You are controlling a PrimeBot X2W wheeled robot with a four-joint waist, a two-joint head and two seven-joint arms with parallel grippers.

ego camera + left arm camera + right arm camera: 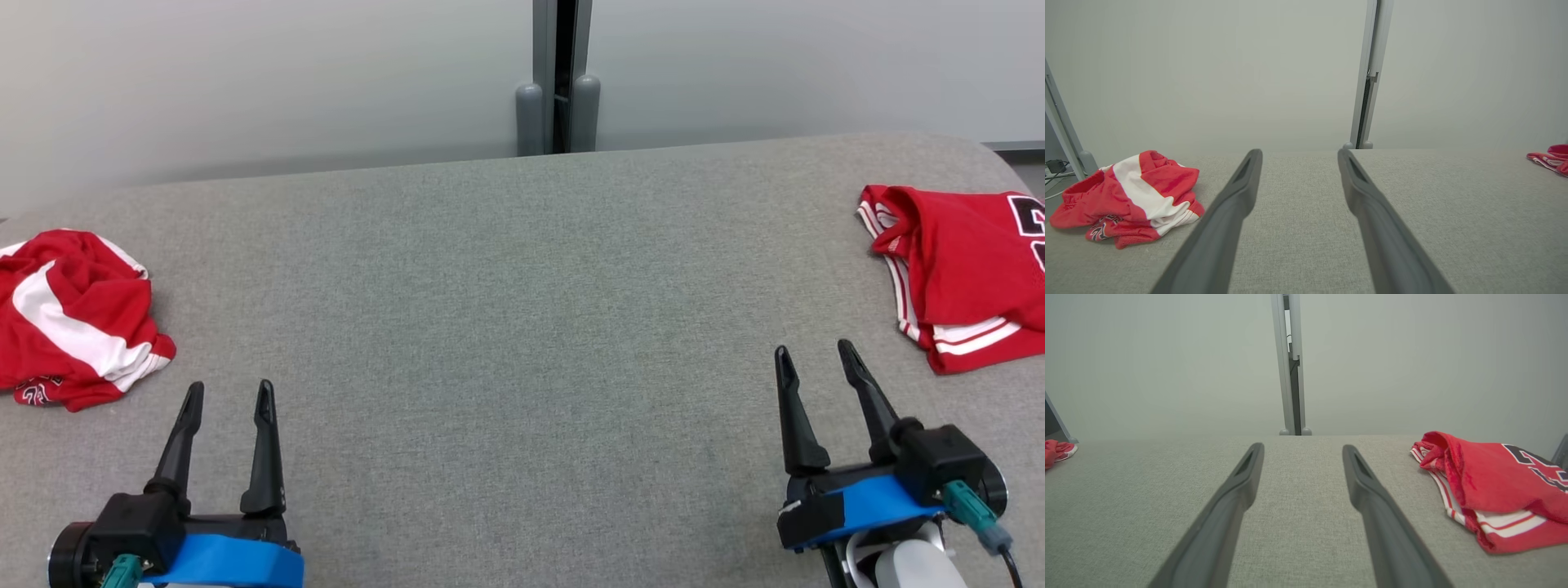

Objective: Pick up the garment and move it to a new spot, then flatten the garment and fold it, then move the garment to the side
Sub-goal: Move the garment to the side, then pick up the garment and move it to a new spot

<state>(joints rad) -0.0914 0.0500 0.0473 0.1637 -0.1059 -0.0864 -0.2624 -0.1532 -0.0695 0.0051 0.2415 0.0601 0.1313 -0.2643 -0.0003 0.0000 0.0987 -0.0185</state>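
Around: folded garment (963, 269) near right gripper (815, 349); post (558, 106) behind table (522, 310).
Crumpled garment (73, 343): near left gripper (229, 387), to its left, apart.
Grippers: both spread wide, empty.

Crumpled garment (77, 318): was red with a broad white band;
Folded garment (959, 261): was red, white-striped at the hem, black lettering;
Table (522, 327): was heathered grey;
Wall (245, 82): was pale grey

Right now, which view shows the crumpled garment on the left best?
The left wrist view: the crumpled garment lies whole and close, folds and stripe clear. The head view crops its left edge; the right wrist view catches a small far-off sliver.
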